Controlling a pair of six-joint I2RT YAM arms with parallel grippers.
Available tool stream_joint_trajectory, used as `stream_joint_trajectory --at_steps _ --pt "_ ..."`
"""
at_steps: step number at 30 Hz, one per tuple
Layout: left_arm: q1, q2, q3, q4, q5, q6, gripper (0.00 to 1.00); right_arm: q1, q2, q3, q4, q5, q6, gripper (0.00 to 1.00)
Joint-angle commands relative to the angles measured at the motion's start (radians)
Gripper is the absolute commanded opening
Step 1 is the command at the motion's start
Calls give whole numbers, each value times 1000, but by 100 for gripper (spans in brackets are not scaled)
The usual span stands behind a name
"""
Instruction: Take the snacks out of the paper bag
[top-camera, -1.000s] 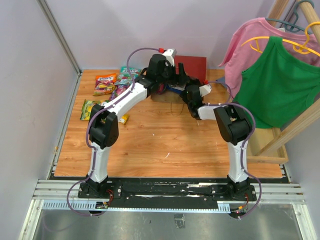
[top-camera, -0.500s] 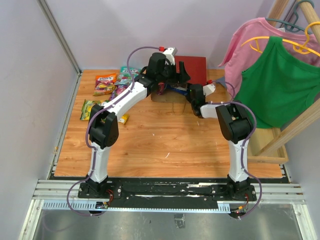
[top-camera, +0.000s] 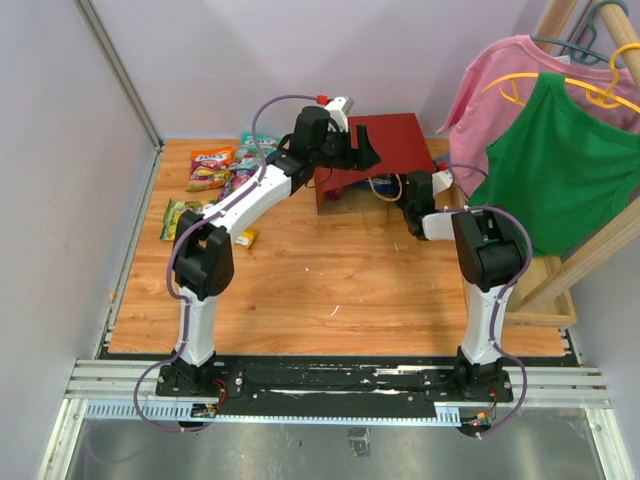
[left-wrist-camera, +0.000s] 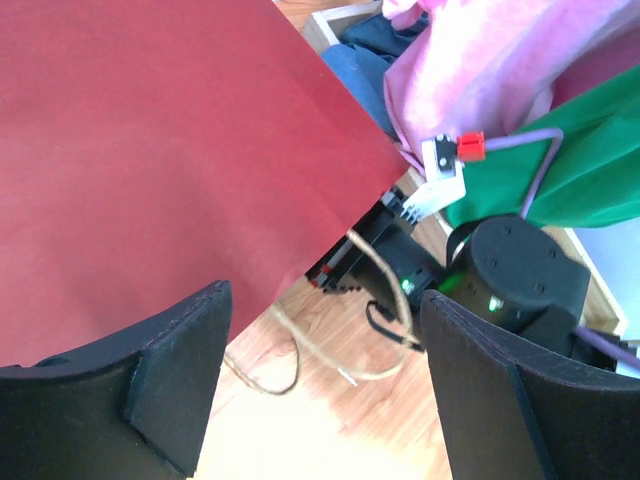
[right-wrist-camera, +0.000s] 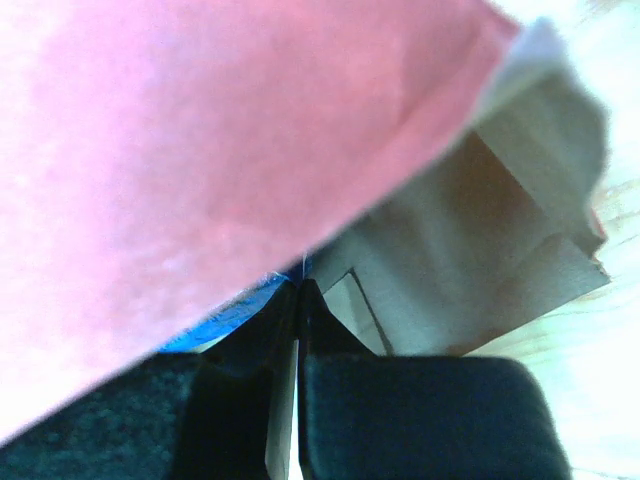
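Draw the blue chip bag (right-wrist-camera: 235, 312) out slowly and level, straight away from the mouth of the paper bag (top-camera: 395, 140), guarding against a slip of the thin foil edge from so small a nip. If the hold looks too shallow, let go and bite deeper before pulling. Steady the red top panel with the other arm to stop a slide of the whole paper bag along with the pull. Mind the twisted handles (left-wrist-camera: 375, 290) at the mouth, likely to snag. Find the right claw (right-wrist-camera: 298, 288) just inside that mouth, under the red top panel, fingers pressed flat together with no gap, seemingly pinching only a sliver of blue foil. Find the left claw (left-wrist-camera: 322, 300) above the red top panel, spread wide and gripping nothing; touching the paper or just clear of it, cannot tell. Look left of the paper bag for the candy packets (top-camera: 212, 166), already lying out on the table (top-camera: 330, 270). Count the chip bag, mostly hidden inside, as the piece in hand.
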Motion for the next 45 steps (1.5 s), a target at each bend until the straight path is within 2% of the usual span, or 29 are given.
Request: stream_joint_trajectory --at_steps 1,2,6,12,15,22,26,30,34,40,45 --pt "-5 -100 -40 5 45 -16 80 -91 -72 -29 15 -201 -29 1" --pt "-9 -116 -53 2 44 -15 80 -97 -73 -45 18 -259 -26 1" --pt "-22 -203 -131 -8 -5 -11 79 -100 -173 -140 26 -336 -23 1" --pt "-22 -417 -369 42 -79 -23 80 -97 -293 -294 86 -472 59 1" --pt "-22 -531 -499 70 -96 -30 80 -75 -398 -404 129 -439 90 1" --pt "-22 -794 -742 34 -207 -30 82 -59 -691 -624 63 -364 67 1" --pt "-2 -903 -871 -22 -294 -57 85 -19 -920 -706 -61 -317 25 1" --pt "33 -986 -967 -64 -280 -75 86 13 -1173 -698 -299 -249 -68 1" --pt "37 -1086 -1028 -84 -261 -100 86 14 -1352 -649 -476 -263 -136 1" --pt "37 -1223 -1052 -147 -302 -138 89 23 -1496 -613 -618 -321 -125 1" --pt "37 -1335 -1058 -216 -367 -169 92 54 -1567 -606 -656 -373 -87 1"
